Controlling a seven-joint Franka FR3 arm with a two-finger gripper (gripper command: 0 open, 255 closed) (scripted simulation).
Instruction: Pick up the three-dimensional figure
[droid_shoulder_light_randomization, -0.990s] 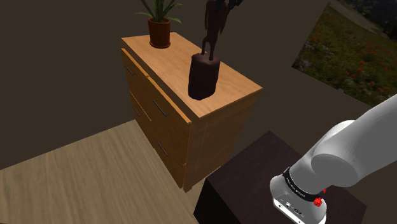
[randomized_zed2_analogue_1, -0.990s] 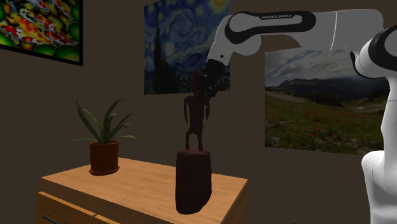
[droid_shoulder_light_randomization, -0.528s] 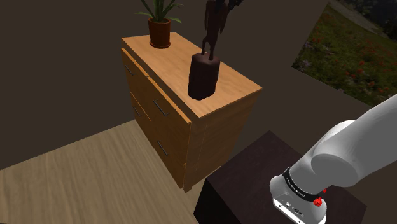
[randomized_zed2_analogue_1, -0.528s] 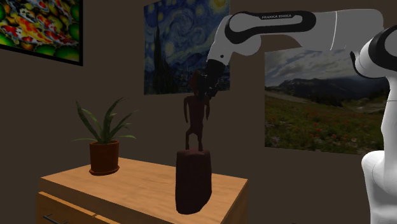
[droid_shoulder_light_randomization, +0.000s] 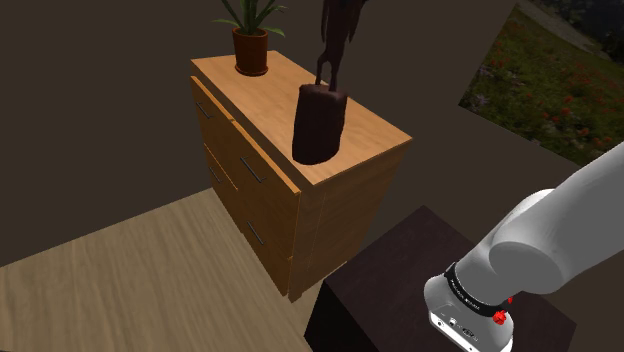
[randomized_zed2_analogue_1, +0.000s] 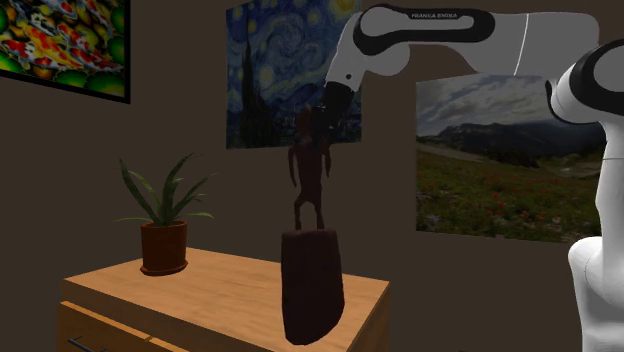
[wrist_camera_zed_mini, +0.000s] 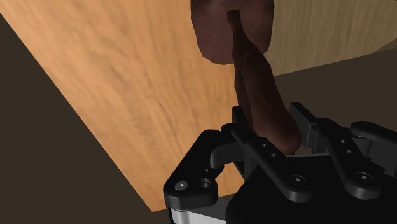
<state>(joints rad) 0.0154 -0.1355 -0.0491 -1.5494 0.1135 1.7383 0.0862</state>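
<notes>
All-black two-finger end effector (randomized_zed2_analogue_1: 320, 118) is clamped on the top end of the dark brown carved human-shaped figure (randomized_zed2_analogue_1: 308, 180). In wrist view the jaws stand only part-way apart, one each side of the figure's (wrist_camera_zed_mini: 256, 76) upper body, pressing on it, w/ nothing else btw them. Figure stands on its own tall dark brown block base (randomized_zed2_analogue_1: 312, 288), which is tilted over the orange-brown wooden dresser (randomized_zed2_analogue_1: 215, 290), at the end of the top far from the plant; whether base touches the wood, can't tell. Second ext. view gives what the others don't: white arm (randomized_zed2_analogue_1: 440, 30) entering from 3 o'clk and bending down to the figure's head, the whole figure head to base, plus 3 wall pics – swirly blue night-sky painting (randomized_zed2_analogue_1: 265, 70) at 12 o'clk of the figure, multicolour painting (randomized_zed2_analogue_1: 65, 40) at 10, mountain-meadow landscape (randomized_zed2_analogue_1: 500, 165) at 3. Shoulder view adds the drawer fronts (droid_shoulder_light_randomization: 238, 162), pale wood floor (droid_shoulder_light_randomization: 110, 290) at 7 o'clk of the dresser, and dark box stand (droid_shoulder_light_randomization: 400, 285) at 5 w/ the arm's lower part over it. Green spiky plant in a reddish-brown pot (droid_shoulder_light_randomization: 251, 50) sits at 10 o'clk of the base there, well apart; approx 9 o'clk in second ext. view. Wrist view looks down along the figure to the base, w/ the dresser's wood grain beyond.
</notes>
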